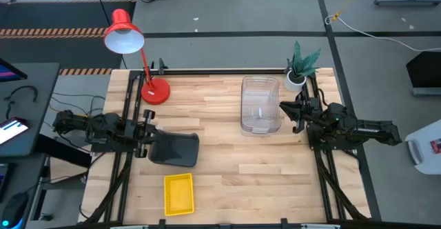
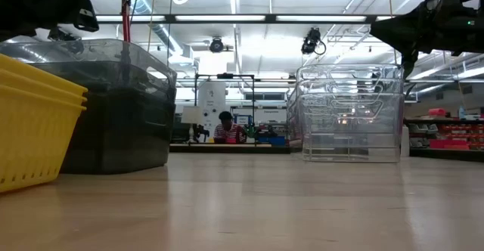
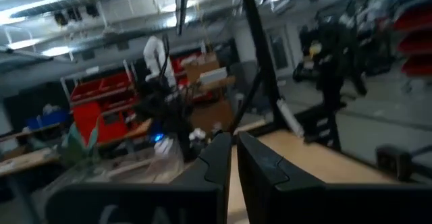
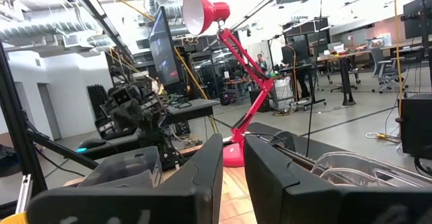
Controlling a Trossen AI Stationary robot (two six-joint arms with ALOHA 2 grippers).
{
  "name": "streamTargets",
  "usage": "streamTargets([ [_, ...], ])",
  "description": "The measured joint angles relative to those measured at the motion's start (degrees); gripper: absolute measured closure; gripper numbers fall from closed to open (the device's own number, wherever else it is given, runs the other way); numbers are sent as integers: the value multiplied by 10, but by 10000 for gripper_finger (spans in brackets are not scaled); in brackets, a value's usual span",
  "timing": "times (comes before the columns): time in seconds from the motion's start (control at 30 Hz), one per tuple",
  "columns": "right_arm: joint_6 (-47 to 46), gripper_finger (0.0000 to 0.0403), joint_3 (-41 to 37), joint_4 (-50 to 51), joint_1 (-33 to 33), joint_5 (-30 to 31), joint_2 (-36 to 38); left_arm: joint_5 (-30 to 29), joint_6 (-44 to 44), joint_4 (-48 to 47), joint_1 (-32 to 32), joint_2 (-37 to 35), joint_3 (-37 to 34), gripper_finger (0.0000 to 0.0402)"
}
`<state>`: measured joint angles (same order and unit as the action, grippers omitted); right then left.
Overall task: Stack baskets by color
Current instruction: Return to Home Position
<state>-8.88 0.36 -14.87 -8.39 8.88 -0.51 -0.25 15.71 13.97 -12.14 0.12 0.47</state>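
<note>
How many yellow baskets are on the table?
3 by the rims in the low view: the yellow baskets sit nested in one stack at the table's near edge, left of centre. More could hide inside.

Bright overhead strip lights, ceiling glare; left wrist view blurred

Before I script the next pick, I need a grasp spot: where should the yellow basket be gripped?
Grip the yellow basket by one long side wall, coming straight down from above. It lies flat, open side up, standing alone near the table's front edge, so the thin rim fits between two fingers.
</note>
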Motion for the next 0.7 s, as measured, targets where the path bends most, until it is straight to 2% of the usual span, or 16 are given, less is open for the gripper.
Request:
streamTargets([
  [0.27, 0, 337, 0, 0, 0, 0, 0, 8, -72, 25, 0, -1, 0, 375],
  [0.7, 0, 337, 0, 0, 0, 0, 0, 5, -76, 24, -35, 0, 0, 366],
])
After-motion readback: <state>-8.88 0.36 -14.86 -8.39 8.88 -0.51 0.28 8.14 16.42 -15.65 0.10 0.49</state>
